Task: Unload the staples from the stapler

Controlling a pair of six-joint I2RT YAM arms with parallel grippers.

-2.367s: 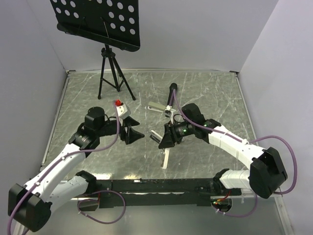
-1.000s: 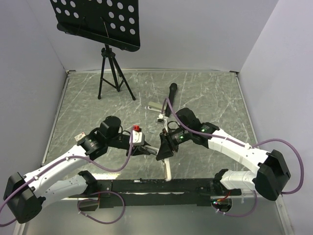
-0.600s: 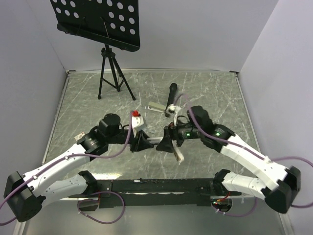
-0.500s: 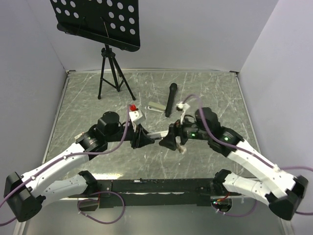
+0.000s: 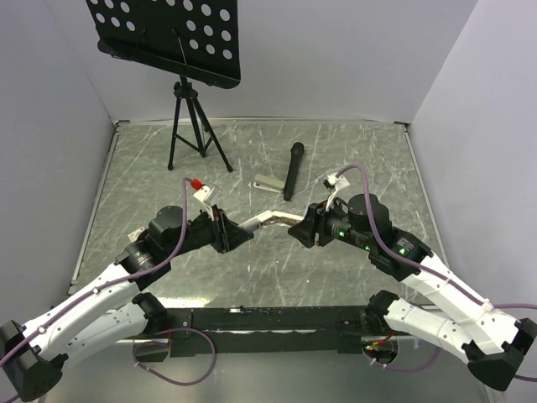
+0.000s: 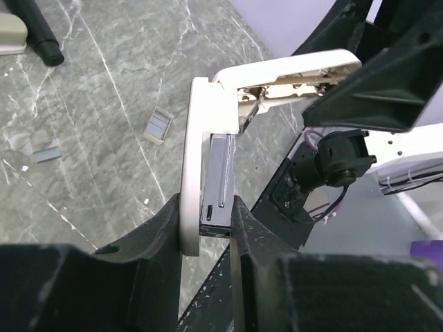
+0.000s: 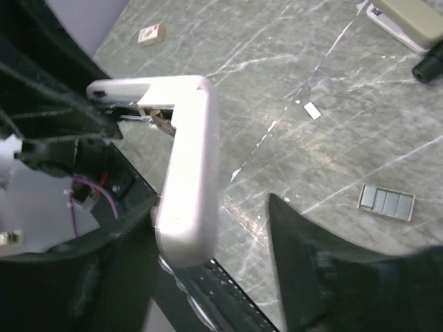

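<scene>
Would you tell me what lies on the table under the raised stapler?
One loose staple strip and a small open tray of staples lie on the table below the open stapler. Whatever sits directly behind the stapler's body and the left gripper is hidden.

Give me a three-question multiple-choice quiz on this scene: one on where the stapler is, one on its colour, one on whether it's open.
1. Where is the stapler? A lying on the table; B held up above it; C in a drawer.
2. Its body is: A red; B blue; C cream.
3. It is: A hinged open; B folded shut; C in two pieces.
Answers: 1 B, the left jaws pinch its base and the table shows beneath it. 2 C, it looks cream in every view. 3 A, the two halves stand apart at an angle and the metal magazine lies exposed.
</scene>
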